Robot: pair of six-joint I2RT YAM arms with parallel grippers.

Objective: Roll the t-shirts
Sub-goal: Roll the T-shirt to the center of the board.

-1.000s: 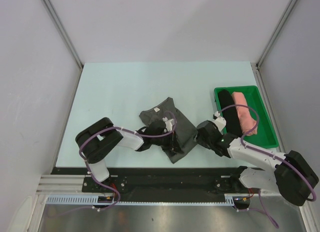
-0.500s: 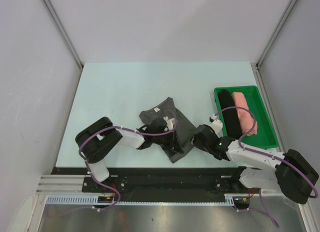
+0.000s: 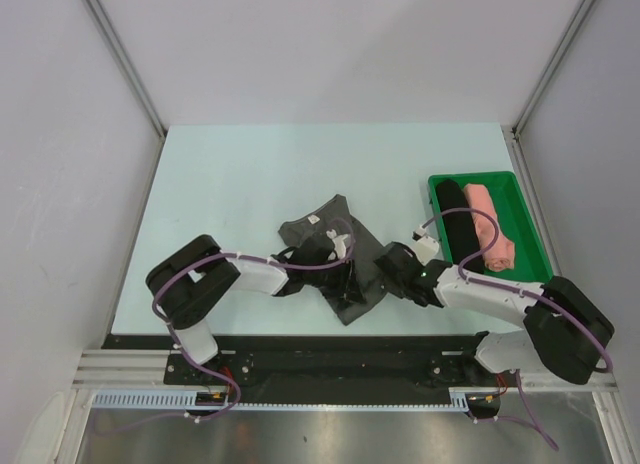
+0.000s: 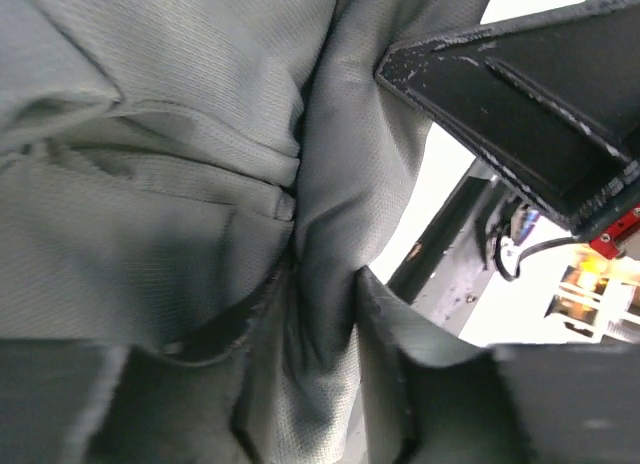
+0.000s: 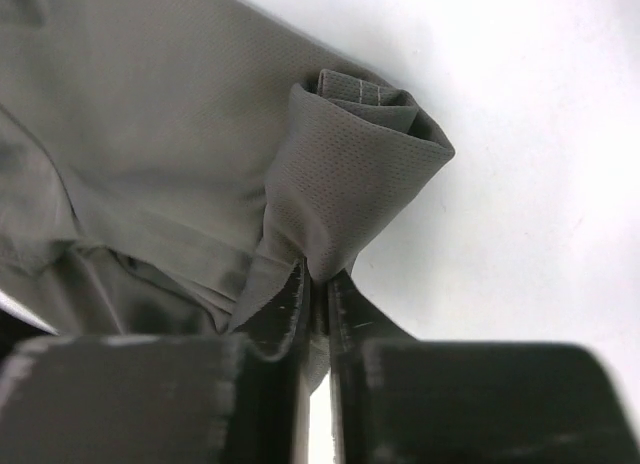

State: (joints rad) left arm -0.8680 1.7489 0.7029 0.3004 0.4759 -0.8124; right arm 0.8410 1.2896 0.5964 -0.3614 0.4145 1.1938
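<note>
Since 1 s ago the right gripper (image 5: 317,284) has slid left from near the green tray (image 3: 440,183) & now pinches the charcoal tee (image 3: 318,222) by its folded edge, mid-table (image 3: 230,184); left gripper (image 4: 322,284) straddles a cloth ridge, grip can't be told; step looks like pre-roll straightening, next prob. pull it flat.

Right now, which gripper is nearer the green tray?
Right. The right gripper pinches the right edge of the grey tee, just left of the tray. The left gripper sits over the tee's middle, farther left.
</note>
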